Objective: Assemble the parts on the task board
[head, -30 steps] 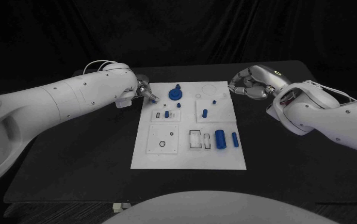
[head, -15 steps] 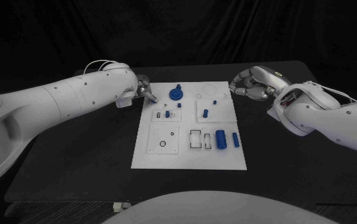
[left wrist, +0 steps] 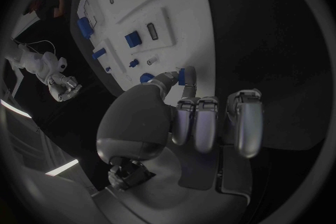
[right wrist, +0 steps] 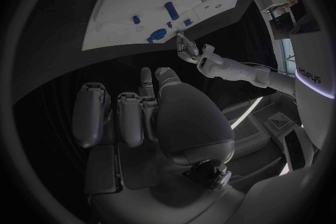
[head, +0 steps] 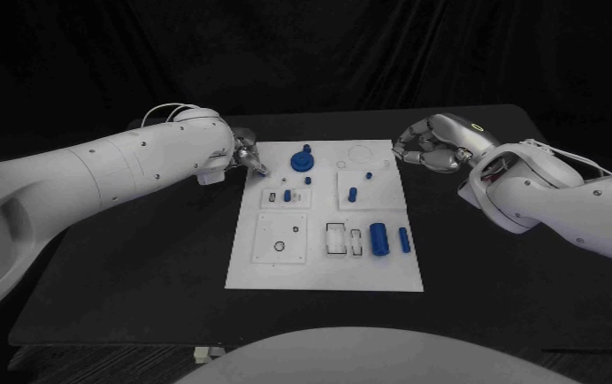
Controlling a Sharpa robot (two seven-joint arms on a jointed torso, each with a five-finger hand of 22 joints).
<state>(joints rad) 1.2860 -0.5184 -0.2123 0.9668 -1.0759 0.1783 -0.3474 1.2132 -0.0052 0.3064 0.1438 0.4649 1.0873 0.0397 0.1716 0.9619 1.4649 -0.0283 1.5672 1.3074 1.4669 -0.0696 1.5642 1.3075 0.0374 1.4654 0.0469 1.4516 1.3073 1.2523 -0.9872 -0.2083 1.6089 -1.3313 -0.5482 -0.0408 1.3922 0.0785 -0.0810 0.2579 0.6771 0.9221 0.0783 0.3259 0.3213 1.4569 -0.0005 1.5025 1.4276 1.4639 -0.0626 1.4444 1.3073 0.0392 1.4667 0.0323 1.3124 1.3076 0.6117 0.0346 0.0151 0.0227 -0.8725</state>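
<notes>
Left hand [head: 245, 159] at task board [head: 324, 264] far corner, fingers [left wrist: 183, 81] pinching small blue part [left wrist: 187, 74]. Right hand [head: 427, 147] beside board's opposite edge, fingers curled, holding nothing.

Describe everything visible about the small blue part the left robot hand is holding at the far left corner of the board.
The small blue plastic-looking part is a short, squarish piece, pinched between the thumb and a finger of the left robot hand. It sits at the far left corner of the white task board; whether it touches the board cannot be told. In the head view it is mostly hidden behind the fingers. Its finer shape is too small to tell.
</notes>
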